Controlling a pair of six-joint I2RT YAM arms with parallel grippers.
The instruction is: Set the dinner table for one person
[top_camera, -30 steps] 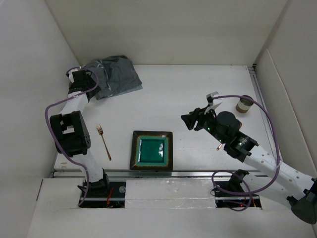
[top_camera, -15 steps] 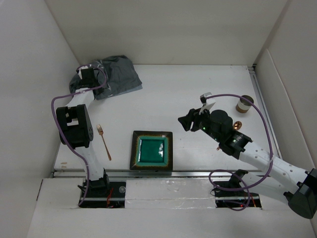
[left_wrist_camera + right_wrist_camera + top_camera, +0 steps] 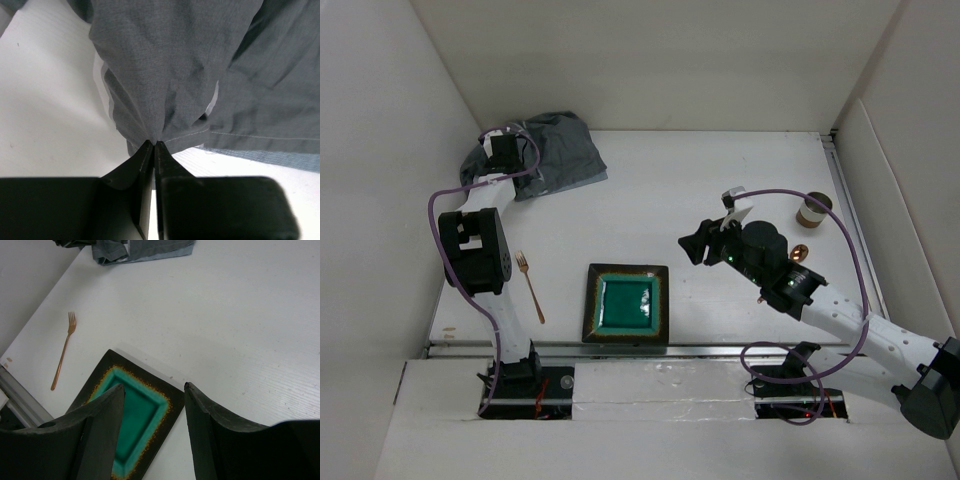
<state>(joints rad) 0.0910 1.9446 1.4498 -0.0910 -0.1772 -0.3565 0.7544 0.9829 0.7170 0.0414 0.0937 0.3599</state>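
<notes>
1. White and matte, the dinner table fills the space between the pale walls. Its plain surface lies all around the green square plate, which stands near the front edge.
2. Compared with a second ago, the left gripper has moved onto the grey cloth, far behind and to the left of the plate. Its jaws are pressed together on a fold.
3. The right gripper has drifted a little toward the plate and hangs just right of it, jaws wide, holding nothing.
4. We judge that the cloth will be brought to the setting next. The fork already lies left of the plate.
</notes>
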